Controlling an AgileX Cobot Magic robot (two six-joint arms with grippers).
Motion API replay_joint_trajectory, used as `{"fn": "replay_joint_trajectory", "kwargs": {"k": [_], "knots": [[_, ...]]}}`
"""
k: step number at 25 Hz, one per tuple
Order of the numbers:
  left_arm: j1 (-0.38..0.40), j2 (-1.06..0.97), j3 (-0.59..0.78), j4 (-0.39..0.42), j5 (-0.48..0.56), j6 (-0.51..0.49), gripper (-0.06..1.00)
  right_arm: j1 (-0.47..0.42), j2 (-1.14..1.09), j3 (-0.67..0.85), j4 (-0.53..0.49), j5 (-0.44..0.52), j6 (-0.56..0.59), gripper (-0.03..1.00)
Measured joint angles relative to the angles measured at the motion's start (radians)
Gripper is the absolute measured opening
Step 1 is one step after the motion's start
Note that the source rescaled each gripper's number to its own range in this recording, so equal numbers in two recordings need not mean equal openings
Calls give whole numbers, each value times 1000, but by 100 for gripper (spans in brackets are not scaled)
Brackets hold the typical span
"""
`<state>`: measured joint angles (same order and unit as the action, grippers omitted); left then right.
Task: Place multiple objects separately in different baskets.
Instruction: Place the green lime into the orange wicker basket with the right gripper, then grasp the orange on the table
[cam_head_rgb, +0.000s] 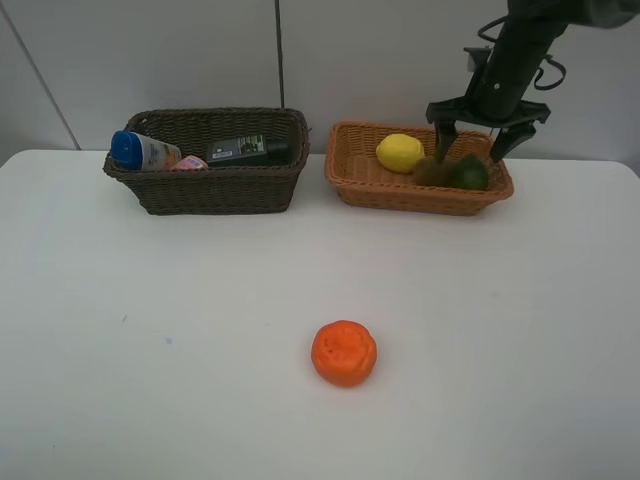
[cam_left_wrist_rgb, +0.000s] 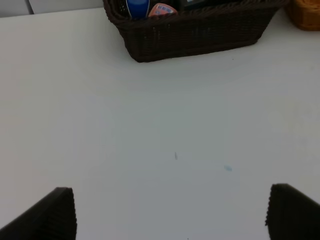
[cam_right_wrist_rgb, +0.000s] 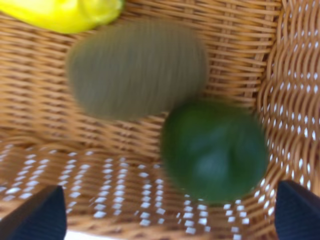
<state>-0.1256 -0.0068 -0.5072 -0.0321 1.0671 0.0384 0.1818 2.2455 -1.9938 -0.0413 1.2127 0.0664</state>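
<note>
Right now the right claw (cam_head_rgb: 478, 142) hangs over the tan basket (cam_head_rgb: 372, 186) with its fingers spread wide and nothing between them; the brown kiwi (cam_right_wrist_rgb: 136, 68) sits blurred on the weave below, just beside the dark green fruit (cam_right_wrist_rgb: 214, 149), with the yellow lemon (cam_head_rgb: 400, 152) further along the same basket. Blur on the kiwi suggests it may not be settled, so the release looks just done. Good next move, as a guess: lift straight up so the fingers clear the rim and don't nudge the fruit, then go for the orange (cam_head_rgb: 344, 352), which lies alone out on the open counter (cam_head_rgb: 150, 380), well apart from both baskets. It looks round and likely to roll, so come down from above, centred on it. Left claw (cam_left_wrist_rgb: 172, 215) is wide open too, empty, high over bare counter in front of the dark basket (cam_head_rgb: 210, 190). That basket holds the white bottle with blue cap (cam_head_rgb: 143, 150), the pink tube (cam_head_rgb: 189, 162) and a black item (cam_head_rgb: 248, 150). Counter is plain white, matte, a couple of tiny marks; pale panelled wall behind, nothing else around.
</note>
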Motion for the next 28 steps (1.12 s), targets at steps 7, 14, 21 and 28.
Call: {"fn": "replay_joint_trajectory", "kwargs": {"k": [7,14,21,28], "knots": [[0,0,0,0,0,0,98,7,-154,76,80,1,0,97],[0,0,0,0,0,0,98,104,-395,388,86,0,18,97],[0,0,0,0,0,0,98,398,-605,762,92,5,44,97],[0,0,0,0,0,0,98,669,-652,938,122,-192,90,97]]}}
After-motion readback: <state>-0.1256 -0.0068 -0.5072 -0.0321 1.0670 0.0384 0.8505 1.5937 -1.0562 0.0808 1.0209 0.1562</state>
